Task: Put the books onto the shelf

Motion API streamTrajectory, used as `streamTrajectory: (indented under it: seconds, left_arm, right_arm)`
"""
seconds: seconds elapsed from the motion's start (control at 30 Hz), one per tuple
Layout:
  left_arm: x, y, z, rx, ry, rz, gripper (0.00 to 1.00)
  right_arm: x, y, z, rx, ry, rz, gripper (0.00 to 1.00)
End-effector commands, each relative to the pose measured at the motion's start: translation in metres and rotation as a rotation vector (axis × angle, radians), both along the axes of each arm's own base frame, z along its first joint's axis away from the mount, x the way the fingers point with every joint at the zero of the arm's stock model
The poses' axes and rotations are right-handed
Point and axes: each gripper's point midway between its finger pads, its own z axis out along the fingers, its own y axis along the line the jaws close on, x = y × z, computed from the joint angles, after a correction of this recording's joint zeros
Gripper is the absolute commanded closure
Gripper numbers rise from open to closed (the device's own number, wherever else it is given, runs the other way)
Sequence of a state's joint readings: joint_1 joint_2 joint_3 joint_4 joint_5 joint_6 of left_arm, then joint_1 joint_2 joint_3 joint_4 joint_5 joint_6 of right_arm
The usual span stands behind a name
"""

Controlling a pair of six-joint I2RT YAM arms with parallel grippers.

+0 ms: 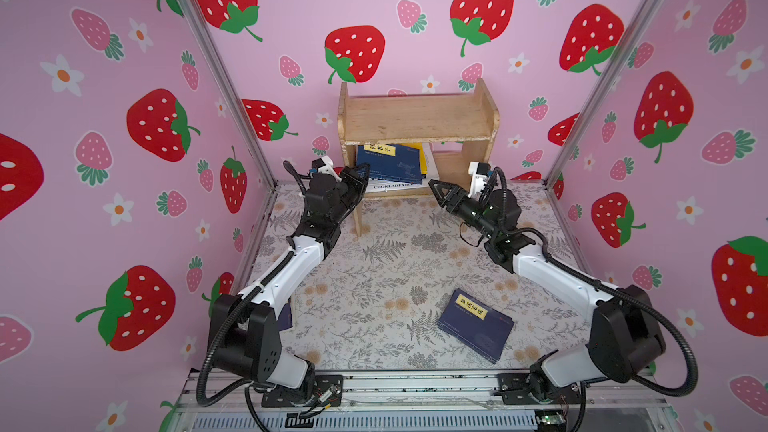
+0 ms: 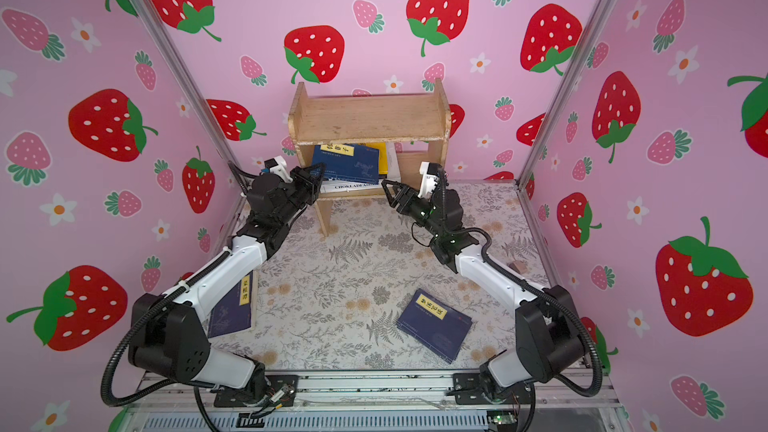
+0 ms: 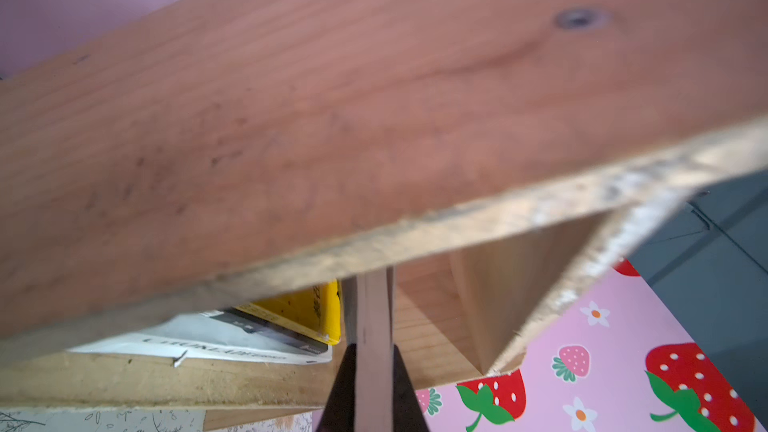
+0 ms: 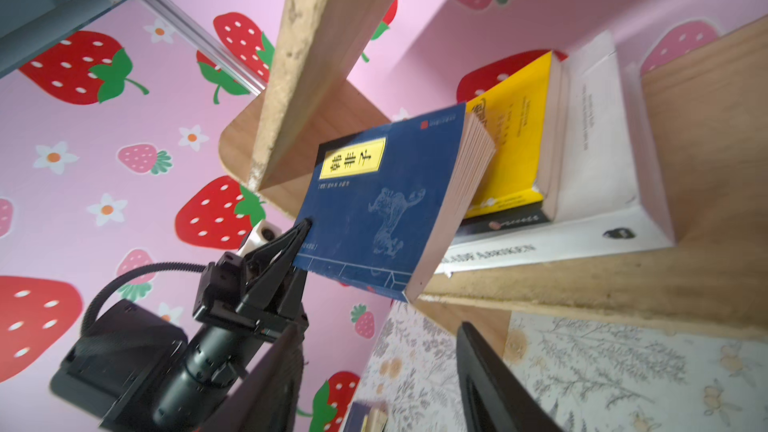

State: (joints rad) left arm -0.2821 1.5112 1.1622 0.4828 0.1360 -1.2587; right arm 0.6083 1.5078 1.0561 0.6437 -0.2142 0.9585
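The wooden shelf (image 1: 415, 118) (image 2: 365, 118) stands at the back of the table. On its lower tier a white book (image 1: 395, 187) (image 4: 582, 234) lies flat with a yellow book (image 4: 511, 139) (image 3: 303, 309) on top. My left gripper (image 1: 361, 170) (image 4: 305, 226) is shut on the corner of a navy book (image 1: 390, 164) (image 4: 386, 201), which leans tilted over that stack. In the left wrist view the book's page edge fills my left gripper (image 3: 374, 371). My right gripper (image 1: 434, 187) (image 4: 380, 328) hangs open and empty by the lower tier's front right. Another navy book (image 1: 476, 326) (image 2: 434, 324) lies on the table.
A further navy book (image 2: 232, 309) lies half hidden under my left arm near the left wall. Strawberry-print walls with metal posts (image 1: 232, 89) close in the sides and back. A metal rail (image 1: 415, 384) runs along the front edge. The shelf's top tier holds nothing.
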Motion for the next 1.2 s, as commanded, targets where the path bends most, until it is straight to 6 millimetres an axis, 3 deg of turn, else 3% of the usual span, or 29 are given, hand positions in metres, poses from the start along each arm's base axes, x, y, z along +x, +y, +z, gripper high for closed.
streamTrajectory:
  seconds: [0.0, 0.17, 0.5, 0.63, 0.97, 1.17]
  left_arm:
    - [-0.004, 0.004, 0.052, -0.064, -0.163, 0.075, 1.0]
    - [0.002, -0.001, 0.054, -0.025, -0.17, 0.094, 1.0]
    - [0.028, -0.008, 0.04, -0.036, -0.154, 0.109, 1.0]
    - [0.024, -0.015, 0.04, -0.028, -0.142, 0.064, 1.0]
    - [-0.05, -0.005, 0.064, 0.046, -0.107, -0.032, 1.0]
    - [-0.11, 0.006, 0.087, 0.018, -0.12, -0.123, 1.0]
  right_arm:
    - [0.016, -0.003, 0.014, 0.025, -0.118, -0.146, 0.4]
    - [0.026, 0.009, 0.01, 0.054, -0.154, -0.187, 0.41]
    - [0.05, 0.021, 0.012, -0.016, -0.217, -0.306, 0.42]
    - [0.044, 0.024, 0.013, -0.015, -0.218, -0.279, 0.42]
    - [0.009, -0.012, 0.049, -0.12, -0.222, -0.31, 0.34]
    - [-0.022, -0.023, 0.081, -0.123, -0.238, -0.244, 0.34]
